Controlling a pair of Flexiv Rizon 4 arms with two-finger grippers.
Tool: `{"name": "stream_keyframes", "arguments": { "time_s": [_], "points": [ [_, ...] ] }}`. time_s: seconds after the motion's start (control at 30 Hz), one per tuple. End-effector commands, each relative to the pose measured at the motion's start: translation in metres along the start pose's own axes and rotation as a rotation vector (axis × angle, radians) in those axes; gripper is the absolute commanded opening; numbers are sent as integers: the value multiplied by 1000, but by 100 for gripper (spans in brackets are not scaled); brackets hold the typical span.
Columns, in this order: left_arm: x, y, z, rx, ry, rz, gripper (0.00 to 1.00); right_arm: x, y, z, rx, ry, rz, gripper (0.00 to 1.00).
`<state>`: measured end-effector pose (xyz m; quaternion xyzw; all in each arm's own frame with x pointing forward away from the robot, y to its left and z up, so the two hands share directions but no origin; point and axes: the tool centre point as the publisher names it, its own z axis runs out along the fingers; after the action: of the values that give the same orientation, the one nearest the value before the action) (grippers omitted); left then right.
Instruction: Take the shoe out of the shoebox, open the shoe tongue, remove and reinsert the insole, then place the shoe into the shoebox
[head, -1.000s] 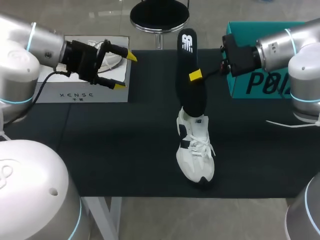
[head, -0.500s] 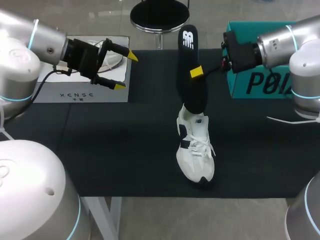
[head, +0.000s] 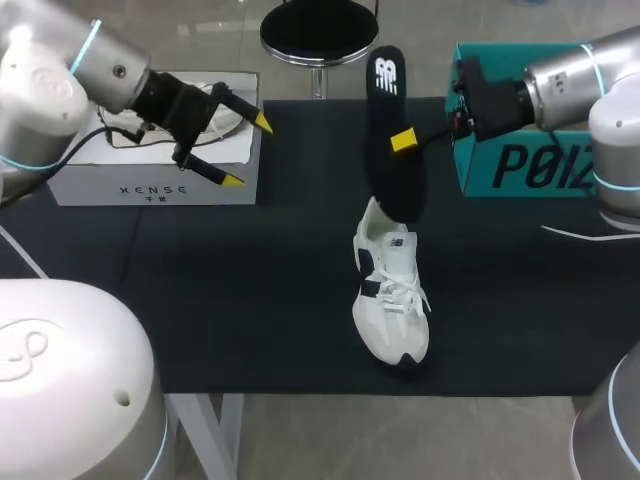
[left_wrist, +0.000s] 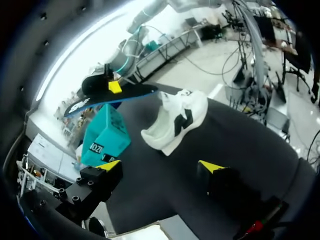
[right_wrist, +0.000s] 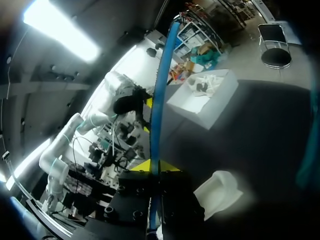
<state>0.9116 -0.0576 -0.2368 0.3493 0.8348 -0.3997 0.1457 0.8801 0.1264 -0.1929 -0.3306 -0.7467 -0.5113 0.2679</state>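
right fingers (head: 403, 141) clamped on insole (head: 385, 90), roughly flat over shoe (head: 392, 305) heel at 12 o'clock, likely to clear it | left fingers (head: 262, 122) wide open, empty, by white box (head: 150, 185) at 10 o'clock

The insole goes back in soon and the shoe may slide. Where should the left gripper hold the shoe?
Probably pinch the heel collar of the shoe, coming from the robot's left. It stands upright on its sole, opening up, so that rim is a thin wall the open left gripper can straddle, clear of the insole held above.
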Motion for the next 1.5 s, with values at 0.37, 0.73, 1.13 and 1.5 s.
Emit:
{"name": "stream_keyframes", "arguments": {
  "time_s": [0.37, 0.73, 1.13, 1.5],
  "points": [
    [-3, -3, -3, -79, 40, 16, 100, -2, 9, -26, 34, -33, -9, 0],
    [-3, -3, -3, -79, 40, 16, 100, -21, 6, -30, 64, -79, -15, 0],
    [-3, -3, -3, -79, 40, 16, 100, -41, 13, -16, 35, -145, -42, 0],
    [-3, -3, -3, -79, 40, 16, 100, -59, -7, 5, -28, -176, -25, 0]
  ]
}}
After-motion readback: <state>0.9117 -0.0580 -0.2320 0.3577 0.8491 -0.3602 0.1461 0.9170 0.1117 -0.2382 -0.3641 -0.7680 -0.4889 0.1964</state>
